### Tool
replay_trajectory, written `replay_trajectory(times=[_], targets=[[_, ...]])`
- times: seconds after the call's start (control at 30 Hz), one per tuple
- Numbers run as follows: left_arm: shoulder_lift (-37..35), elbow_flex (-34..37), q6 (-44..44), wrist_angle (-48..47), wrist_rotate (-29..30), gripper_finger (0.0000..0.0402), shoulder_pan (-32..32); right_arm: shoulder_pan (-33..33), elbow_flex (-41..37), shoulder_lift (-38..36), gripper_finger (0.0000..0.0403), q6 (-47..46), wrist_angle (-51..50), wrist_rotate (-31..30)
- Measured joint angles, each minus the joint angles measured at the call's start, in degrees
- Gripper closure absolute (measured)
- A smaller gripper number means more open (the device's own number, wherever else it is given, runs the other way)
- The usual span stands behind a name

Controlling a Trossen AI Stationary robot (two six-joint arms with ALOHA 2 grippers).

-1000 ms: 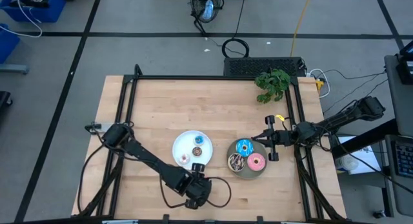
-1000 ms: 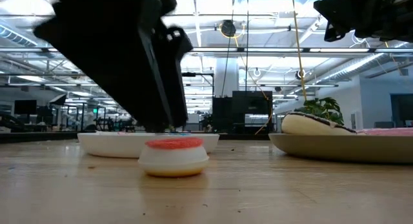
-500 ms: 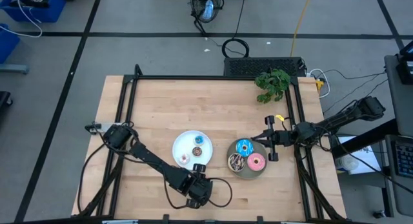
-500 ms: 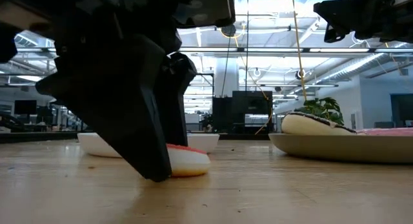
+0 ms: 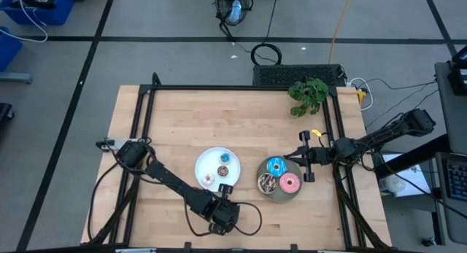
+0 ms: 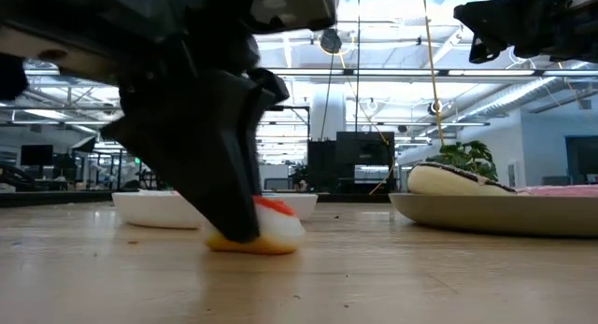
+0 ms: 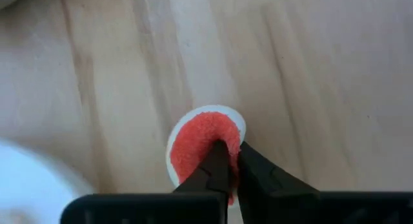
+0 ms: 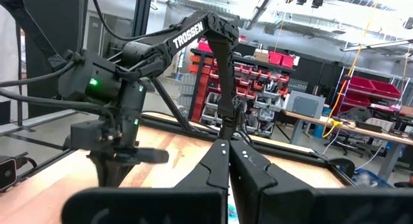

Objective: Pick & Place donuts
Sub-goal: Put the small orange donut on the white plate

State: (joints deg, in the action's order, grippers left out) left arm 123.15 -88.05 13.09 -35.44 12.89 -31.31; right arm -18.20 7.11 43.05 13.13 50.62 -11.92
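Note:
A small red-topped white donut point(image 7: 201, 141) lies on the wood just off the white plate's point(image 5: 201, 160) near right rim, and my left gripper point(image 7: 227, 167) is shut on it. In the high view the gripper point(image 5: 225, 188) covers it. Three tiny donuts point(image 5: 222, 169) sit on the white plate. The grey plate point(image 5: 281, 197) to its right holds a blue point(image 5: 275, 166), a pink point(image 5: 290, 183) and a dark sprinkled donut point(image 5: 268, 182). My right gripper point(image 5: 305, 157) hangs shut above the table by the grey plate's far right side, touching nothing. My left gripper pinches the red donut's ring on the side nearest the wrist point(image 7: 219, 150) between its two fingers. The fingers point(image 6: 224, 189) come steeply from above. The donut point(image 6: 271, 226) sits tilted with its lower edge point(image 6: 238, 242) on the table.
A green plant point(image 5: 309, 95) stands at the table's far right corner. Black frame rails point(image 5: 146, 122) run along the table's sides. A black cable loop point(image 5: 252, 216) lies near the front edge beside my left gripper. Bare wood point(image 5: 219, 118) fills the far half.
My left gripper has come down over the red donut and shut on it. The donut, which lay flat on the table, now sits tipped, its red top turned to one side.

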Motion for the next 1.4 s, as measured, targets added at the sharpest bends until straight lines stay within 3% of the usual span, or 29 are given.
replay_trajectory(times=[0.17, 0.3, 0.43, 0.57, 0.7, 0.97, 1.4], targets=[[-4.13, -0.30, 0.39, -7.54, 4.74, 0.0379, -1.08, 0.00, 0.00, 0.00, 0.0403, -0.02, -0.29, 0.00], [-10.63, -0.37, 2.04, -14.28, 7.64, 0.0393, -1.01, 0.00, 0.00, -0.02, 0.0403, -0.46, -0.30, 0.00], [-16.57, -0.38, 1.53, -19.38, 14.51, 0.0384, -0.46, 0.00, 0.00, 0.00, 0.0403, -0.46, -0.31, 0.00], [-21.69, 3.44, 1.48, -20.46, 16.82, 0.0393, 2.54, 0.00, 0.00, 0.00, 0.0403, -0.46, -0.34, 0.00], [-25.81, 12.59, 1.41, -14.04, 15.78, 0.0387, 6.50, 0.00, 0.00, 0.00, 0.0403, -0.46, -0.34, 0.01], [-26.73, 29.89, -0.68, 4.43, 6.31, 0.0394, 12.93, 0.00, 0.00, 0.00, 0.0403, -0.44, -0.54, 0.00], [-26.77, 32.87, -1.39, 7.58, 1.72, 0.0317, 16.01, 0.00, 0.00, 0.00, 0.0403, -0.39, -0.60, 0.00]])
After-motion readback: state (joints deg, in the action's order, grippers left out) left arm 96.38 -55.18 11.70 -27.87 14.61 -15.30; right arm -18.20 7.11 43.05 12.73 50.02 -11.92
